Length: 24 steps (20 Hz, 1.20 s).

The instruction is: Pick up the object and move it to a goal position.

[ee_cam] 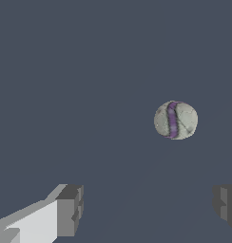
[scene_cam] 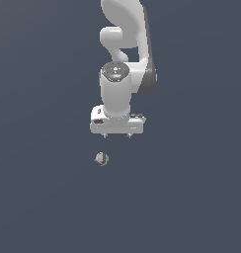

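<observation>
Wrist view — round cracked grey-white ball, purple stripe | blocky grey fingers apart

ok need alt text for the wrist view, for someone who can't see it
A small grey-white ball with a purple stripe lies on a plain dark blue-grey surface, untouched. The open claw frames the foreground, its two grey fingertips spread wide, and the ball sits beyond them, not between them.

I see ball: tiny, round, grey-white, purple stripe, cracked texture; resting alone on tabletop, roughly 7 o'clock of frame centre, exterior view.
</observation>
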Tool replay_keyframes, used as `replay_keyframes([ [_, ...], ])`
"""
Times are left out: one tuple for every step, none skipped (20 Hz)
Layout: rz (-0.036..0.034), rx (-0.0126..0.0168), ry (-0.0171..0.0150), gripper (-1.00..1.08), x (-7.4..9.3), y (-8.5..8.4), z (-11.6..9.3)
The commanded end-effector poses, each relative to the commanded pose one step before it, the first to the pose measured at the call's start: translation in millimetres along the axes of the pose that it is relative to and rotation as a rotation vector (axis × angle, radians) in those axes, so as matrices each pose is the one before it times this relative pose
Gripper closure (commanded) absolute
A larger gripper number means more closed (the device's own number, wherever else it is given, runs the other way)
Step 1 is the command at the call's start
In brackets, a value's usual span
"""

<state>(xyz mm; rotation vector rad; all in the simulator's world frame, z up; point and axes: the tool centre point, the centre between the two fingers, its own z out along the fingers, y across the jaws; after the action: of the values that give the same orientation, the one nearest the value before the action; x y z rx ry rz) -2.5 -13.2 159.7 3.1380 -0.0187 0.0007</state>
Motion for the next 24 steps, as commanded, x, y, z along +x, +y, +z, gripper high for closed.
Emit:
replay_keyframes([
  [0.00000,0.00000,0.00000,-0.92,0.00,0.01,0.00],
  [-0.00061,0.00055,0.00087,-0.92,0.29,-0.41,-0.45],
  [-0.00175,0.00166,0.00257,-0.92,0.85,-1.18,-1.31],
  [-0.00288,0.00272,0.00420,-0.92,1.38,-1.96,-2.16],
  [-0.00408,0.00380,0.00585,-0.92,1.88,-2.77,-3.04],
  [-0.00530,0.00483,0.00744,-0.92,2.33,-3.63,-3.93],
  [-0.00539,0.00476,0.00733,-0.92,2.19,-3.72,-3.98],
  [-0.00431,0.00365,0.00562,-0.92,1.56,-3.01,-3.17],
  [-0.00317,0.00251,0.00389,-0.92,0.95,-2.25,-2.33],
  [-0.00189,0.00134,0.00210,-0.92,0.39,-1.38,-1.40],
  [-0.00051,0.00024,0.00040,-0.92,-0.04,-0.41,-0.40],
  [0.00041,-0.00041,-0.00062,-0.92,-0.20,0.28,0.32],
  [0.00108,-0.00064,-0.00102,-0.92,-0.10,0.82,0.80],
  [0.00145,-0.00055,-0.00096,-0.92,0.25,1.15,1.09],
  [0.00154,-0.00030,-0.00063,-0.92,0.61,1.31,1.25],
  [0.00197,-0.00023,-0.00059,-0.92,0.95,1.69,1.57],
  [0.00240,-0.00022,-0.00063,-0.92,1.23,2.08,1.92],
  [0.00295,-0.00032,-0.00084,-0.92,1.42,2.55,2.35],
  [0.00344,-0.00049,-0.00112,-0.92,1.56,2.99,2.80],
  [0.00397,-0.00066,-0.00138,-0.92,1.70,3.45,3.26],
  [0.00449,-0.00080,-0.00161,-0.92,1.85,3.92,3.70],
  [0.00493,-0.00089,-0.00175,-0.92,2.02,4.34,4.11],
  [0.00534,-0.00098,-0.00186,-0.92,2.19,4.75,4.54],
  [0.00574,-0.00109,-0.00201,-0.92,2.33,5.17,4.98],
])
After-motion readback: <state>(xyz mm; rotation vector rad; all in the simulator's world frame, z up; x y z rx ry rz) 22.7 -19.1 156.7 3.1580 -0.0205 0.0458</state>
